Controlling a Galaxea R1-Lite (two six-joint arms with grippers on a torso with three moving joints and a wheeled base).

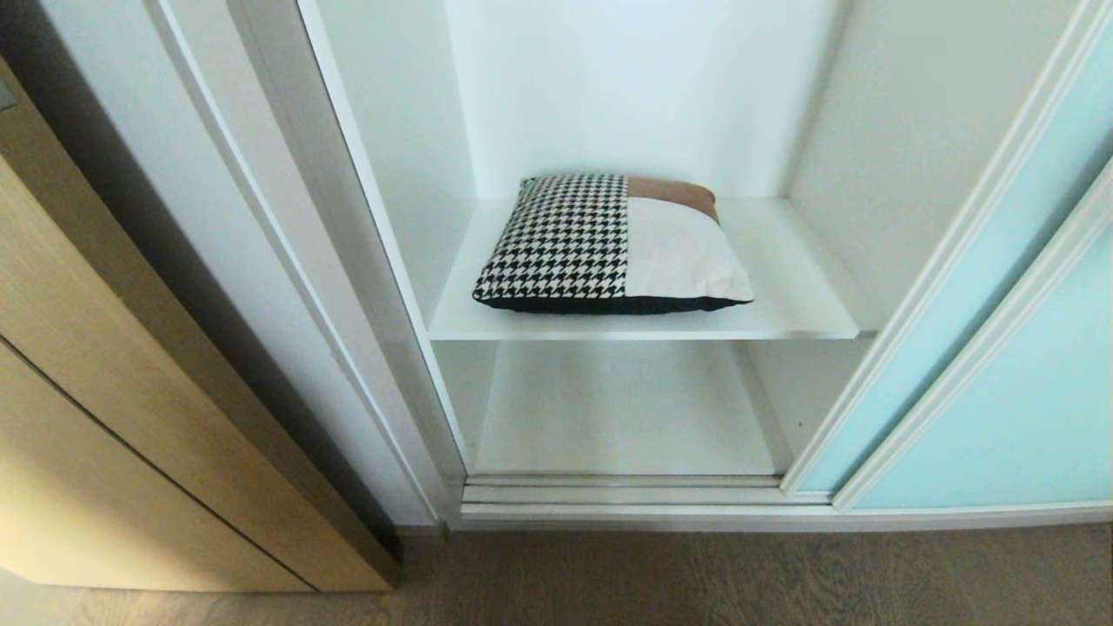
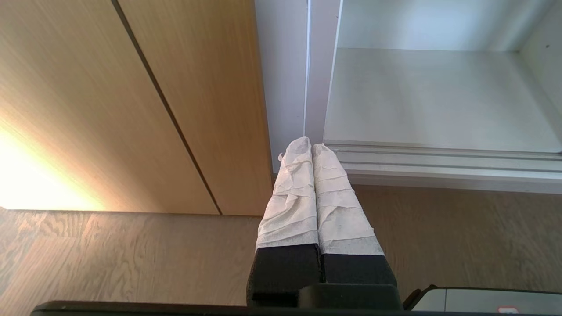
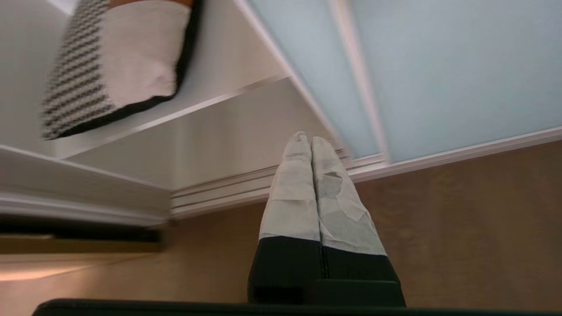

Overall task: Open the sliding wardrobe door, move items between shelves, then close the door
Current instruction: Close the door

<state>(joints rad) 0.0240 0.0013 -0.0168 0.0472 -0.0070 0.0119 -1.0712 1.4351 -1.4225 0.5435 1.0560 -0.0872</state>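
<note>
While the sliding wardrobe door point(image 1: 1000, 348) is standing open, you are seeing the cushion point(image 1: 609, 248) lying on the upper shelf point(image 1: 800, 296) | left pincer point(image 2: 311, 147) and right pincer point(image 3: 307, 139) both squeezing shut, holding nothing.

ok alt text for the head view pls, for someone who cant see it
A houndstooth, cream and rust cushion lies flat on the upper white shelf of an open wardrobe, the lower shelf bare. The aqua glass sliding door stands at right, a light wood cabinet at left.
</note>
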